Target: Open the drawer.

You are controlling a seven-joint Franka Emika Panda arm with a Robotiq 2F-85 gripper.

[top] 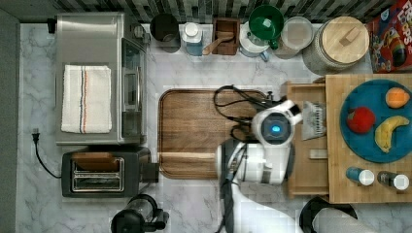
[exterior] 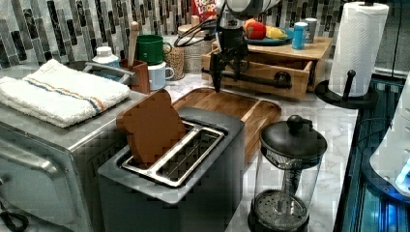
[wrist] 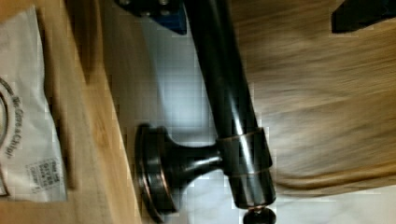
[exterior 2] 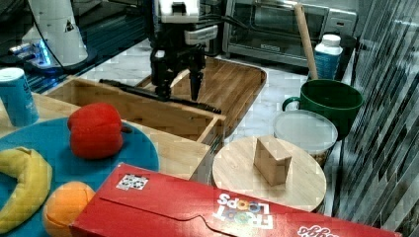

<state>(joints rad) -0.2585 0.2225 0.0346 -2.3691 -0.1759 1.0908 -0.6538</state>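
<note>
**Drawer partly drawn, fingers astride the bar handle**

Nearest in the left view, lower centre of the frame, stands a dark toaster point(exterior: 193, 159) with a brown slice upright in its slot, and a glass press point(exterior: 285, 179) at lower right. Beyond them, mid-frame, lies a darker rounded wooden tray point(exterior: 241, 108) on the marble surface point(exterior: 319, 125).

Further back, at upper centre, sits the drawer point(exterior: 270, 72): pale bamboo, shallow box, already standing out from under the cutting board point(exterior: 295, 48). In the right view the interior is exposed at left centre. The handle point(exterior 2: 158, 94) is a long, thin black bar on flared round mounts, glossy metal by its highlights.

The gripper point(exterior 2: 179, 89) hangs point-down at the handle. Its fingers point(exterior 2: 195, 81) are spread a little, one either side of the bar, and I cannot confirm firm contact.

Judgement: the pull appears under way. To do it well, draw straight along the drawer's travel toward the tray, keeping the bar level, since a grip toward one end may skew the box in its runners.
</note>
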